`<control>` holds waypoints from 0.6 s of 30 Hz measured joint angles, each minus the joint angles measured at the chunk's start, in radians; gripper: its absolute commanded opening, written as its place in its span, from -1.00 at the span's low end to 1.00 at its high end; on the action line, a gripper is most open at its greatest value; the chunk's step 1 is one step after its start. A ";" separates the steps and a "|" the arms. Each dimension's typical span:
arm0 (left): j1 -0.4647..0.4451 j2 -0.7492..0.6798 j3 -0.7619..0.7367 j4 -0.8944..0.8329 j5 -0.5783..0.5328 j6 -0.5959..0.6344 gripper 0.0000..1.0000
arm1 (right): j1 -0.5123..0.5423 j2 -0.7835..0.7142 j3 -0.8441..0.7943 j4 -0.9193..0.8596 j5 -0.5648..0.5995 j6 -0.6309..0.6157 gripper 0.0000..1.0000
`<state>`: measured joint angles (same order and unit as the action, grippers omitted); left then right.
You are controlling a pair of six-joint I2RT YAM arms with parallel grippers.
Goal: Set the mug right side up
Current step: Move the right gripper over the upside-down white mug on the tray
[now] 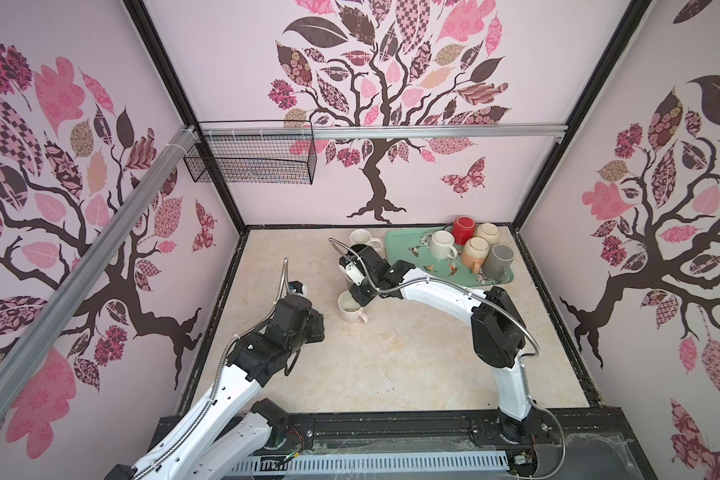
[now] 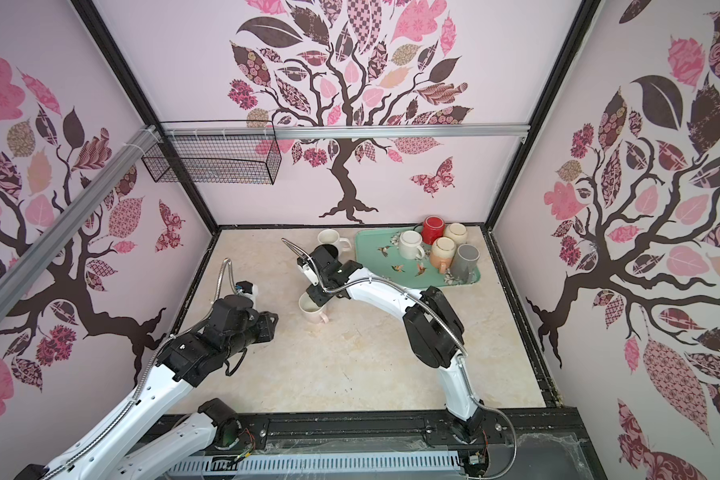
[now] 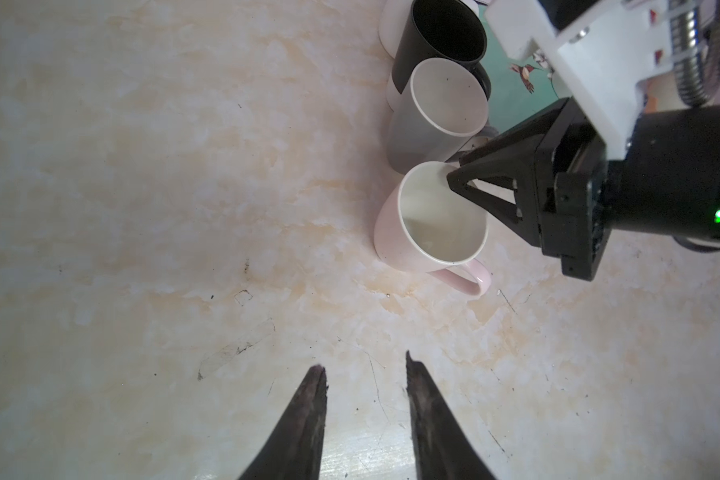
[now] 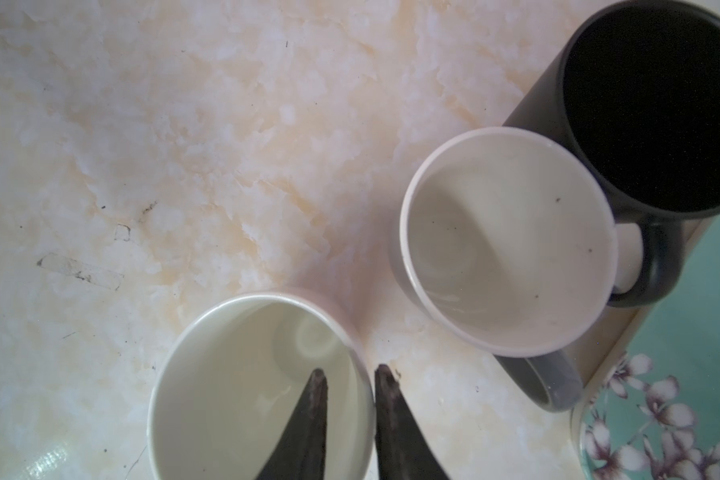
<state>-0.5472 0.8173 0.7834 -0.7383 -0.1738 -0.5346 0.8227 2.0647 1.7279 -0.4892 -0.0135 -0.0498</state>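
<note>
Presently my right claw (image 4: 350, 372) straddles the rim of the upright pink mug (image 3: 387, 237), pinching or slack I cannot tell; left claw (image 3: 364, 368) spread, empty, mug beyond its tips.

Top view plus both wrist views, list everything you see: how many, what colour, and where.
table: 1, beige marble, booth floor
tray: 1, teal with birds, table's far right
tray mugs: 5; white mug, red mug, cream mug, peach mug, grey mug; bunched on the tray's right part
table mugs: 4; pink mug upright, nearest; two-tone grey mug, black mug, far white mug lined up behind it, left of the tray
wire basket: 1, black, hung on the rail, back left
left gripper: 1, black, jaws apart above the table, holding nothing
right gripper: 1, black, jaws slightly apart astride the pink mug's rim
</note>
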 measured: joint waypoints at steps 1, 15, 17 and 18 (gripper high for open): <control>0.000 0.008 0.000 0.002 0.006 0.006 -0.15 | 0.000 -0.002 0.000 0.005 0.000 0.002 -0.42; 0.003 0.274 0.153 0.142 0.129 0.133 -0.12 | -0.274 -0.116 -0.001 0.053 -0.148 0.047 -0.17; 0.003 0.333 0.210 0.180 0.148 0.148 -0.12 | -0.353 -0.119 -0.001 0.067 -0.163 0.041 -0.10; 0.003 0.356 0.230 0.194 0.154 0.151 -0.12 | -0.384 -0.119 -0.003 0.073 -0.168 0.037 -0.05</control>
<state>-0.5438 1.1736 1.0138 -0.5446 -0.0193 -0.3836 0.4385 1.9453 1.7252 -0.4160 -0.1814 -0.0124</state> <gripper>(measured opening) 0.441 0.442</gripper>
